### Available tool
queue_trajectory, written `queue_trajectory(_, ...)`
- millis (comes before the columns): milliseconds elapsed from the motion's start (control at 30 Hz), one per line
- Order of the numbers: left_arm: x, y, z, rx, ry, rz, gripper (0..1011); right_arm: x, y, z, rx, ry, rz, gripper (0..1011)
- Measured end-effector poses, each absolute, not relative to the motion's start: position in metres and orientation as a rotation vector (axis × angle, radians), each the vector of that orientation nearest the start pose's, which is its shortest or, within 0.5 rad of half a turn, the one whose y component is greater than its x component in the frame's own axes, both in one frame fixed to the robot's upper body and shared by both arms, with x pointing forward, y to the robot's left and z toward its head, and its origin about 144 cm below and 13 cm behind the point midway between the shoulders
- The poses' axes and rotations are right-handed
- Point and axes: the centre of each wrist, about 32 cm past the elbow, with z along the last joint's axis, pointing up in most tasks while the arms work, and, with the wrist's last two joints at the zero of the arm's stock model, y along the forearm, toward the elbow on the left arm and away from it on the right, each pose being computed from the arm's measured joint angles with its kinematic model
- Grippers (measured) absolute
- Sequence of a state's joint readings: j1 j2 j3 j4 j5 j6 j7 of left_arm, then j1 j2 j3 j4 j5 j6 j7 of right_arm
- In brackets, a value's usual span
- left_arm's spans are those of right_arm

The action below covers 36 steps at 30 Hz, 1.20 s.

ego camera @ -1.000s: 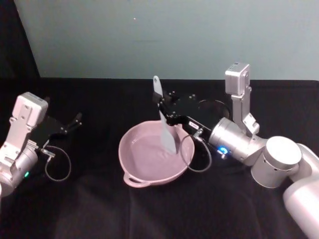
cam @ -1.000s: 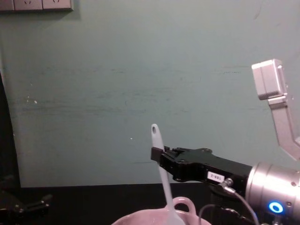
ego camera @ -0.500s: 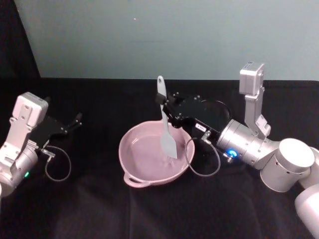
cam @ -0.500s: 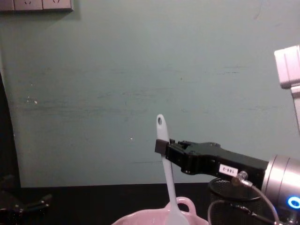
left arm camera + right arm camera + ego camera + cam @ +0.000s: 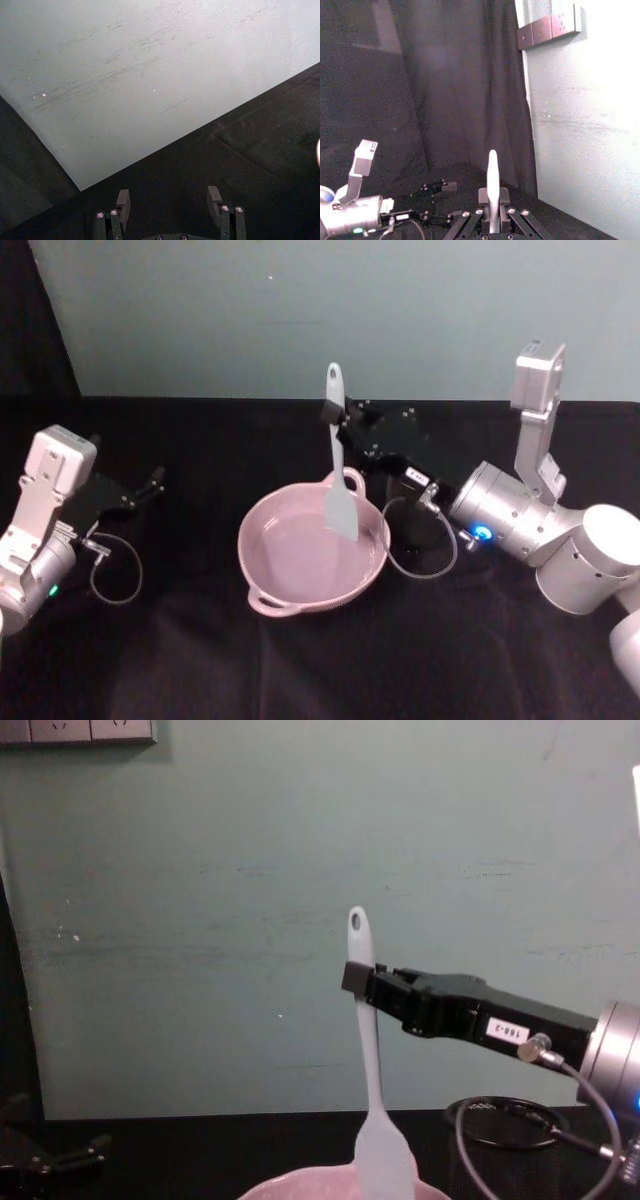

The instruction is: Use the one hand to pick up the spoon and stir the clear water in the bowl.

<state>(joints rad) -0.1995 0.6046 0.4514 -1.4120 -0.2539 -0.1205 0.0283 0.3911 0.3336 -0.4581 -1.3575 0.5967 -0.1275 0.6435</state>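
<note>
Black-draped tabletop (image 5: pixel 200 660) is seen from the head: the spoon (image 5: pixel 338 470) is clamped upright by the right tool (image 5: pixel 335 418) over the pink bowl (image 5: pixel 245 550); the left tool (image 5: pixel 150 483) is parked at left, released. From the chest, its blade is seen at rim height; the spoon is being lifted out of the bowl.

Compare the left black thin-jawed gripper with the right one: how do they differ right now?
Grip: the right gripper is shut on the handle of the white plastic spoon; the left gripper is open and empty.
Position: the right gripper is raised, holding the spoon upright over the pale pink glossy bowl; the left gripper sits low over the black table, left of the bowl.
Both are black on silver wrists.
</note>
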Motion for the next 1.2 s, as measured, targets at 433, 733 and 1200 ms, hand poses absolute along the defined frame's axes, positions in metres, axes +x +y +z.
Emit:
queue_trajectory(433, 0.489, 0.310, 1.140, 0.304, -0.285, 1.248, 1011, 0.549, -0.228, 1.212, 0.254, -0.060, -0.635, 111)
queue_trajectory(733, 0.489, 0.310, 1.140, 0.305, -0.285, 1.248, 1011, 0.556, -0.238, 1.228, 0.295, -0.082, -0.695, 111)
queue_trajectory(1200, 0.489, 0.310, 1.140, 0.304, -0.285, 1.248, 1011, 0.576, -0.260, 1.232, 0.333, -0.078, -0.824, 111)
